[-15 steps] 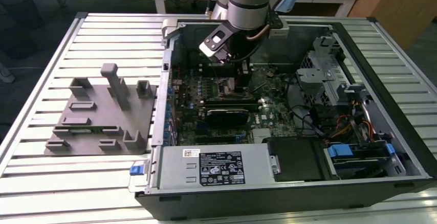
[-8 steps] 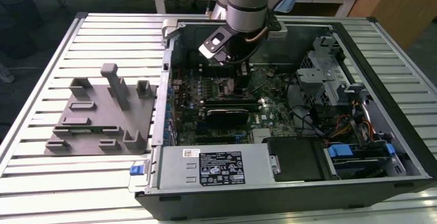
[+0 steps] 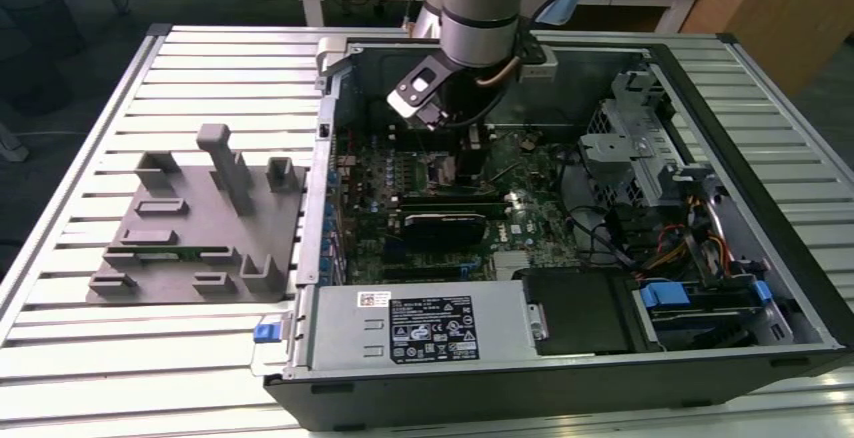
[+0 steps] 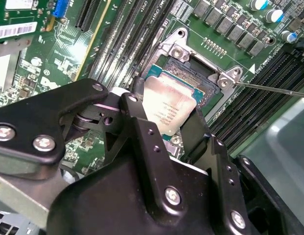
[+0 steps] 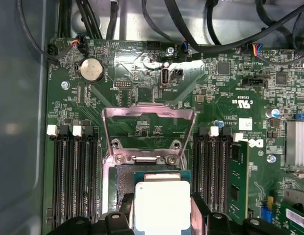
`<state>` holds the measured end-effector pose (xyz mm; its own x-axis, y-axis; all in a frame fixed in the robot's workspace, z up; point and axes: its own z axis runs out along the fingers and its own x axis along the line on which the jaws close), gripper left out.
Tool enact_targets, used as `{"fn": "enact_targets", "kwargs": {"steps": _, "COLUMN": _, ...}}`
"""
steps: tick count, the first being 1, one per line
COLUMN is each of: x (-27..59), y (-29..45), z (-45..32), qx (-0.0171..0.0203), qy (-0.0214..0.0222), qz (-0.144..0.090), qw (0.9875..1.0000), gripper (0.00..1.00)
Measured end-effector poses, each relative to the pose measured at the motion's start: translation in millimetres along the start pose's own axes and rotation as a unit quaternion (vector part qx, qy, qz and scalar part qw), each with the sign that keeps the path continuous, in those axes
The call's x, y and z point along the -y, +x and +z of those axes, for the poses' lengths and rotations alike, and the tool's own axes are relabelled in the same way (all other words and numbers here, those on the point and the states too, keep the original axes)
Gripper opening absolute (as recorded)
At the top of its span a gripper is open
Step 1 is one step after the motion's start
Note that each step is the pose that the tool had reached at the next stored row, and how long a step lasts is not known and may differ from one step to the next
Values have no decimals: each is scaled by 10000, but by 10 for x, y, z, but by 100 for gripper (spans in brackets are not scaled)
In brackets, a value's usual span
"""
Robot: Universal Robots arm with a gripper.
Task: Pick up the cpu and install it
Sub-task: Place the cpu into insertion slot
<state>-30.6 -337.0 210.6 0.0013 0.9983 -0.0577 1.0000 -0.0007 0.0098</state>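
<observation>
The cpu [image 4: 167, 108] [image 5: 162, 204], a small square chip with a pale silver lid, sits between the two black fingers of my gripper [image 4: 166, 120] [image 5: 162, 215], which is shut on it. It hovers over the open socket [image 4: 193, 73] [image 5: 123, 182] on the green motherboard [image 5: 142, 93], covering part of it. Whether it touches the socket I cannot tell. The socket's metal load frame [image 5: 148, 111] stands folded open. In the exterior view my gripper [image 3: 461, 146] reaches down into the open computer case [image 3: 747, 108].
A grey tray [image 3: 187, 228] lies on the slatted table at the exterior view's left. Inside the case are a power supply [image 3: 414, 323], a black card [image 3: 447, 226], cables [image 3: 667, 248] and a drive cage [image 3: 641, 128]. A green memory stick [image 5: 238, 181] stands beside the socket.
</observation>
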Motion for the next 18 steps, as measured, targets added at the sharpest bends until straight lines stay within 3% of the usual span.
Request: {"fn": "enact_targets", "kwargs": {"steps": 18, "x": 33, "y": 114, "z": 109, "qx": 1, "qy": 7, "qz": 127, "qw": 9999, "gripper": 55}}
